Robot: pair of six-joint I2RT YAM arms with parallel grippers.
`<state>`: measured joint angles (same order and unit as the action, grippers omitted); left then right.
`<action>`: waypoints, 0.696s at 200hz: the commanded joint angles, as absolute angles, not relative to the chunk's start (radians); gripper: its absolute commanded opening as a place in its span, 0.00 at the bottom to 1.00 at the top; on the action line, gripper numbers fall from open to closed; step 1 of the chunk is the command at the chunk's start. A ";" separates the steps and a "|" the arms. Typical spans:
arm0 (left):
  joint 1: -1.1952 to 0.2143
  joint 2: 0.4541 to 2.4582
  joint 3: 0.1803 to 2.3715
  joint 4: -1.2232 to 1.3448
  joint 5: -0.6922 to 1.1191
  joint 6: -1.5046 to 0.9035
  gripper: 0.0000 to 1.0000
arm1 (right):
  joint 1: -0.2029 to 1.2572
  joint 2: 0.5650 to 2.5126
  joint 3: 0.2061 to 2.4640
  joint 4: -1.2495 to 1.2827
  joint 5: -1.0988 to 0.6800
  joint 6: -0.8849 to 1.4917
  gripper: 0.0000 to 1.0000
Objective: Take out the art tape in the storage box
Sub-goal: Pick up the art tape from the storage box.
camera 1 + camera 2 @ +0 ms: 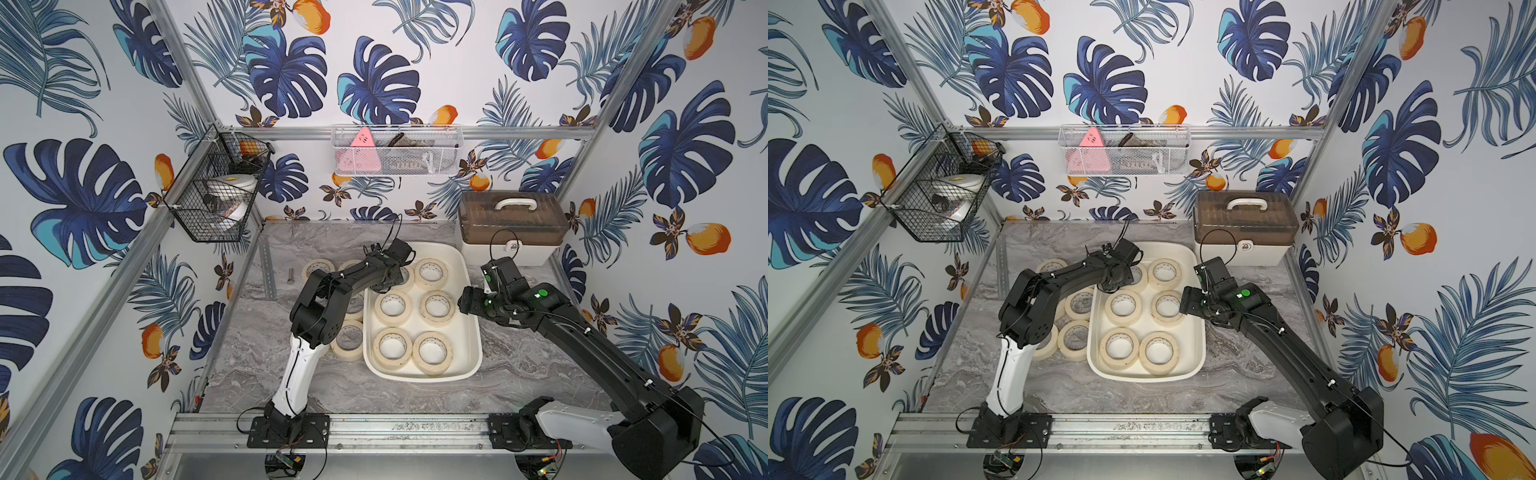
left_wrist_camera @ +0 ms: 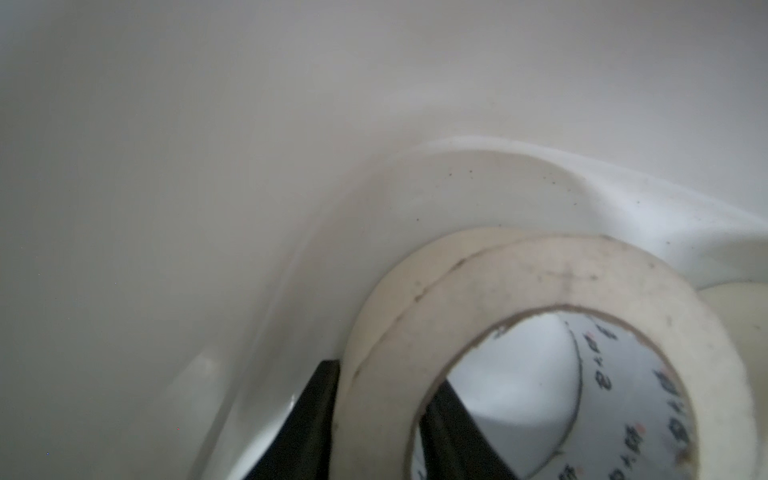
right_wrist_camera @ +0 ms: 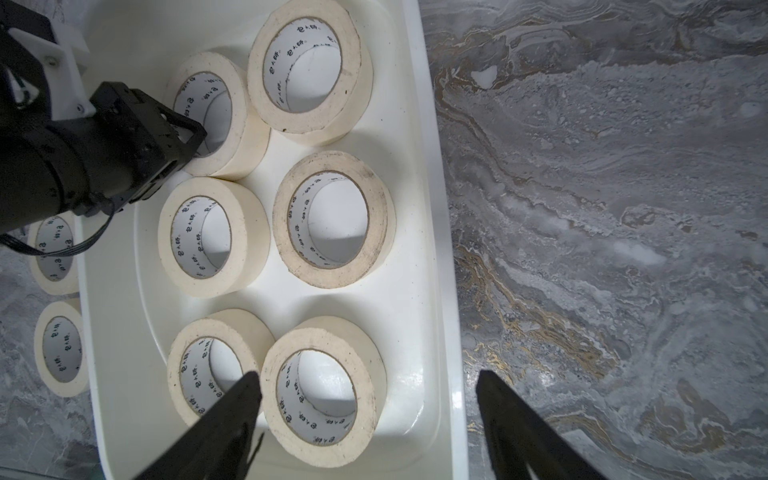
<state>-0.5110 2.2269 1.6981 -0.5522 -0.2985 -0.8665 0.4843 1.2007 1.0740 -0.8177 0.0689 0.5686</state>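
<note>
The masking-tape roll should be light and stiff, best pinched through its wall. The left gripper does so, clamped with one finger inside the core and one outside, wrist pitched down into a corner of the storage box. The right gripper hangs spread wide over the rim.

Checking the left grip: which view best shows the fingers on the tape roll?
Left wrist view: the fingers straddle the tape roll's wall. Both top views hide them under the left arm; the right wrist view shows only their mount.
</note>
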 commanded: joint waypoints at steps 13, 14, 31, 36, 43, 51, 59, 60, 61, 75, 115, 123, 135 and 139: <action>-0.531 2.176 1.686 -0.577 -0.357 -0.824 0.25 | 0.483 1.199 1.072 -0.824 0.057 0.577 0.83; -0.531 2.175 1.686 -0.576 -0.357 -0.824 0.24 | 0.483 1.200 1.072 -0.824 0.058 0.577 0.83; -0.540 2.148 1.692 -0.585 -0.390 -0.799 0.18 | 0.481 1.203 1.075 -0.824 0.055 0.574 0.83; -0.547 2.140 1.694 -0.589 -0.412 -0.788 0.18 | 0.481 1.203 1.077 -0.825 0.053 0.575 0.83; -0.561 2.124 1.695 -0.590 -0.442 -0.770 0.17 | 0.480 1.204 1.078 -0.825 0.052 0.574 0.83; -0.576 2.104 1.691 -0.581 -0.473 -0.742 0.16 | 0.479 1.202 1.080 -0.825 0.054 0.574 0.83; -0.592 2.081 1.686 -0.573 -0.495 -0.720 0.16 | 0.479 1.201 1.082 -0.825 0.052 0.571 0.83; -0.594 2.078 1.685 -0.572 -0.497 -0.716 0.16 | 0.479 1.200 1.083 -0.825 0.051 0.571 0.83; -0.596 2.077 1.685 -0.571 -0.499 -0.714 0.16 | 0.478 1.201 1.083 -0.825 0.051 0.571 0.83; -0.614 2.049 1.692 -0.576 -0.508 -0.678 0.15 | 0.477 1.198 1.086 -0.824 0.041 0.564 0.83; -0.681 2.004 1.745 -0.643 -0.462 -0.570 0.13 | 0.472 1.184 1.092 -0.806 0.017 0.549 0.82; -0.691 1.995 1.750 -0.653 -0.440 -0.555 0.13 | 0.471 1.183 1.096 -0.803 0.013 0.549 0.81; -0.707 1.981 1.759 -0.668 -0.412 -0.539 0.10 | 0.468 1.184 1.098 -0.797 0.005 0.550 0.79; -0.713 1.978 1.761 -0.676 -0.405 -0.537 0.10 | 0.466 1.183 1.097 -0.793 0.003 0.551 0.79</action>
